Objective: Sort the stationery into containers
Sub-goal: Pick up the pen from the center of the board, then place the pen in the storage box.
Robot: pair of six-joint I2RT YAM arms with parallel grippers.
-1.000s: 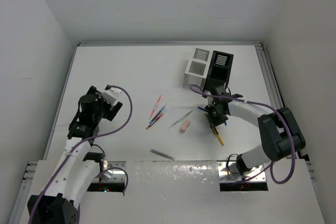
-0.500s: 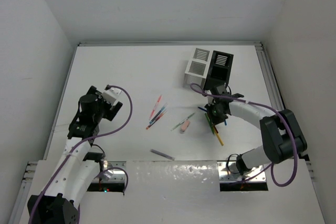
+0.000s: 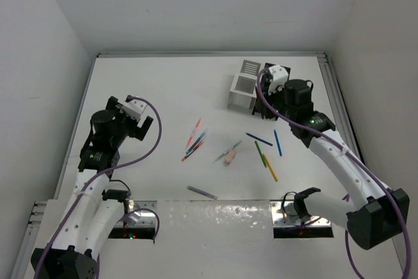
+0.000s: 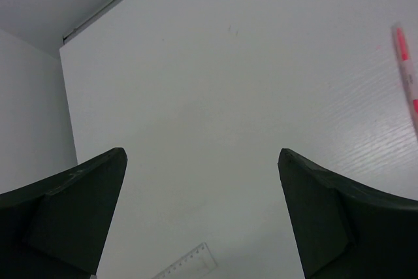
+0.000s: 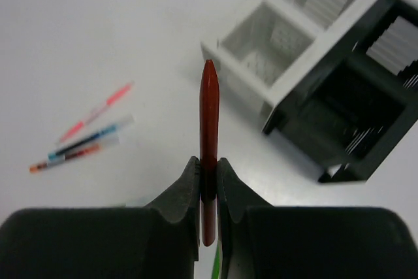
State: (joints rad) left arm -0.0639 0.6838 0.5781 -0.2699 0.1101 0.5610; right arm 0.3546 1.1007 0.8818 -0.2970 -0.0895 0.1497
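slim glossy red pen clenched between right jaws; left jaws spread wide

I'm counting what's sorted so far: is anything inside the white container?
Nothing shows in the white container: its near compartment is bare down to the perforated floor. The far compartment's bottom is hidden behind its own wall.

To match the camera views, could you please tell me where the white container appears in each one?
Top external: white container stands right of centre, toward the far edge.
Left wrist: not in view.
Right wrist: upper right.
Shared landmark: the pink pen, seen in all three.
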